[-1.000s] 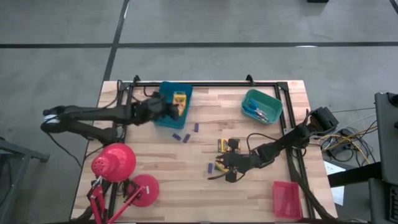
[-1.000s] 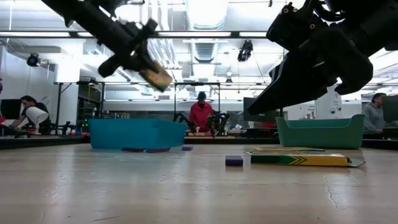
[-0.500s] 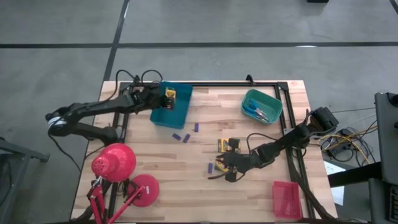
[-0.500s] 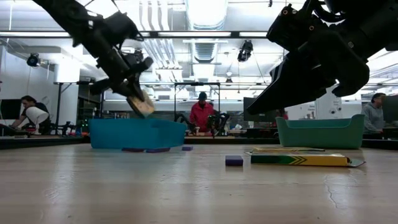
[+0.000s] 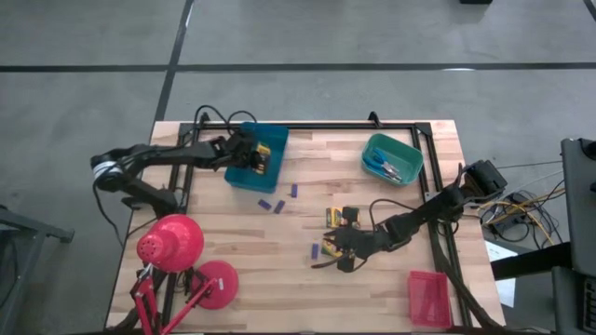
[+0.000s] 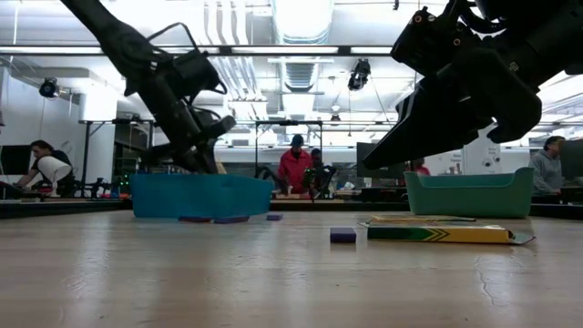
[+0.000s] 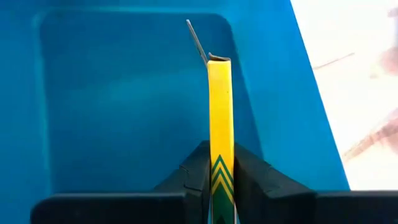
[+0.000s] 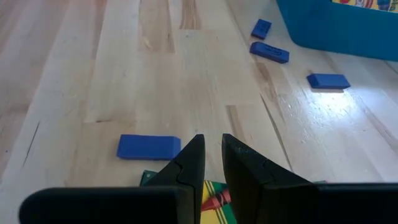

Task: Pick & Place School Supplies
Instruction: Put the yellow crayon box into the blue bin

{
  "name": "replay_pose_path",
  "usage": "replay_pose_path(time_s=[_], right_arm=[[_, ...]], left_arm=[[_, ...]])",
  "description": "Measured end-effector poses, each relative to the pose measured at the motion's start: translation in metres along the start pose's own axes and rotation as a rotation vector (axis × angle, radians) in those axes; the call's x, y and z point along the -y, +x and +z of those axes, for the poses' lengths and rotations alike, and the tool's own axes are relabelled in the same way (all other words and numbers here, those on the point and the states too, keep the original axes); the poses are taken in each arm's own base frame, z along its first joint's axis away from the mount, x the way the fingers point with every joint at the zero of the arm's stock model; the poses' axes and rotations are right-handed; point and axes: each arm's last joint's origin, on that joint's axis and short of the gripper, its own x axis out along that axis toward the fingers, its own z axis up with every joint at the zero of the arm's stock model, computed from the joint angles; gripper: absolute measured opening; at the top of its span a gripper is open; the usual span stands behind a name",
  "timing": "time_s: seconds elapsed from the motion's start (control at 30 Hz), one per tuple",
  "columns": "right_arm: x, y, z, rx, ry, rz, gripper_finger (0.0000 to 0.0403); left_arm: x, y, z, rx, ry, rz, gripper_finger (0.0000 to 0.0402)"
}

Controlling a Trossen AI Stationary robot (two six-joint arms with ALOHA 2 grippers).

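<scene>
Crayon box [image 7: 219, 118] clamped in left tool [image 7: 221, 177] over blue tray [image 7: 112, 99].

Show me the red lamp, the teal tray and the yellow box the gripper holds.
Lamp [image 5: 171, 243]: high view, on its round red shade.
Teal tray [image 5: 407, 177]: high view, on its rim.
Yellow box [image 7: 219, 106]: left wrist view, on its narrow yellow edge.

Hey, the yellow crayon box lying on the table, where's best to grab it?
The crayon box lies flat, so probably come straight down and pinch across its narrow width, on the long edges, near the middle.
</scene>
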Motion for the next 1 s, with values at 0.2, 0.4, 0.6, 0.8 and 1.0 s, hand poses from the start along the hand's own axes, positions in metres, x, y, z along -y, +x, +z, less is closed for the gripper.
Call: replay_pose_path(time_s=[0.2, 0.4, 0.6, 0.8, 1.0], right_arm=[[0.0, 0.0, 0.0, 0.001, 0.002, -0.002, 0.0052], [0.0, 0.0, 0.0, 0.001, 0.003, -0.002, 0.0052], [0.0001, 0.0, 0.0, 0.001, 0.004, -0.003, 0.0052], [0.0, -0.0001, 0.0, 0.001, 0.003, -0.003, 0.0052], [0.0, 0.0, 0.0, 0.001, 0.004, -0.003, 0.0052]], left_arm=[[-0.0013, 0.0044, 0.0019, -0.003, -0.013, -0.016, 0.0049], [-0.0009, 0.0016, 0.0032, 0.01, 0.048, -0.02, 0.0049], [-0.0009, 0.0016, 0.0029, 0.008, 0.091, -0.018, 0.005], [-0.0009, 0.0015, 0.003, 0.01, 0.143, -0.018, 0.0077], [-0.001, 0.0013, 0.003, 0.009, 0.143, -0.017, 0.0121]])
